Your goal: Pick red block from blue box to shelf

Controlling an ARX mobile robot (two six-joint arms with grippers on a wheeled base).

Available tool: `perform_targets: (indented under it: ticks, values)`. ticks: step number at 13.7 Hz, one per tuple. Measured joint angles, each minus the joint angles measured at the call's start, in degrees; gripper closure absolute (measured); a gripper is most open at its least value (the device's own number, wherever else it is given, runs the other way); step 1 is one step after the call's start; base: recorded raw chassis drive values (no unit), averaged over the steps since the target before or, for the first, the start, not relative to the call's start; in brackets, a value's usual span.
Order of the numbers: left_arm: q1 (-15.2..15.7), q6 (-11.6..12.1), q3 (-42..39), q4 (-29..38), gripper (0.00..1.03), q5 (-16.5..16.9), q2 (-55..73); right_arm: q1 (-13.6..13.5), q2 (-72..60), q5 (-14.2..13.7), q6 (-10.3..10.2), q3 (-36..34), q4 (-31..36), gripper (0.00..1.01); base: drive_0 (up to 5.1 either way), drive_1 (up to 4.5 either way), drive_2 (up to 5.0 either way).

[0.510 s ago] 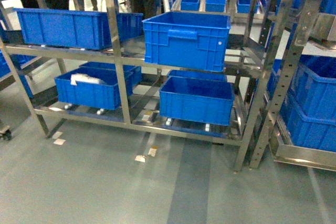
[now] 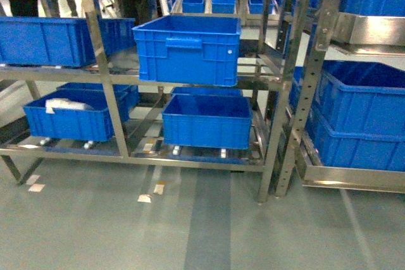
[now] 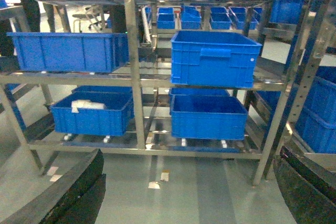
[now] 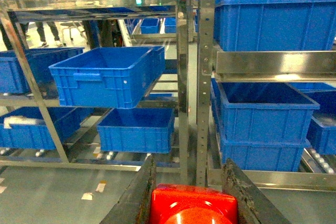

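At nine o'clock in your head view, a long dark-blue crate (image 2: 38,41) with smooth walls sits on the upper rail tier of the shelf (image 2: 98,61), a shiny stainless-steel rack with perforated uprights. Below it, around eight o'clock, a lower crate (image 2: 76,115) holds something pale and crumpled (image 2: 63,103); you cannot tell what it is. Moving toward centre, a deep ribbed crate (image 2: 186,49) with a moulded handle bar juts forward off the upper tier, and a shallower one (image 2: 207,121) rests beneath it on the bottom rails. At three o'clock, a second steel rack (image 2: 316,49) carries stacked blue crates (image 2: 357,118). Small pale scraps (image 2: 152,193) lie on the smooth grey floor near six o'clock.

In your left wrist view, the left gripper (image 3: 178,219) shows only two dark, rough-textured curved fingers (image 3: 68,195) at the lower corners, spread wide apart with nothing between them.

In your right wrist view, at six o'clock, the right gripper (image 4: 191,198) has its dark, gritty fingers (image 4: 239,192) pressed against both sides of the red block (image 4: 193,208), glossy plastic with a rounded stud catching the light. The block is held in the air, facing the rack's perforated posts.
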State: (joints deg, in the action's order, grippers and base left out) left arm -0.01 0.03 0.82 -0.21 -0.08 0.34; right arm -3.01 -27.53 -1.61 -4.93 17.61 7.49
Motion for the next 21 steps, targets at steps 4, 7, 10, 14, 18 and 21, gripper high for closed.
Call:
perform_targets:
  ticks: [4,7,10,14,18,21]
  values:
    - [0.0,0.0,0.0,0.0,0.05,0.2,0.0,0.0,0.0,-0.1,0.0,0.0,-0.2,0.73,-2.8,-0.62,-1.4]
    - [-0.1,0.0,0.0,-0.1,0.05,0.1,0.0,0.0,0.0,-0.2,0.0,0.0,-0.1,0.73,-5.0,3.48,0.4]
    - [-0.1,0.0,0.0,0.1,0.05,0.0,0.0,0.0,0.0,-0.2,0.0,0.0,-0.1,0.73,-3.2,2.53,0.4]
    - [-0.1,0.0,0.0,-0.2,0.05,-0.1,0.0,0.0,-0.2,0.1,0.0,0.0,-0.1,0.73,0.0,0.00,0.0]
    - [0.0,0.0,0.0,0.0,0.05,0.0,0.0,0.0,-0.1,0.1,0.0,0.0,-0.1,0.73,0.0,0.00,0.0]
    - [0.0,0.0,0.0,0.0,0.05,0.0,0.0,0.0,-0.1,0.1,0.0,0.0,-0.1,0.73,0.0,0.00,0.0]
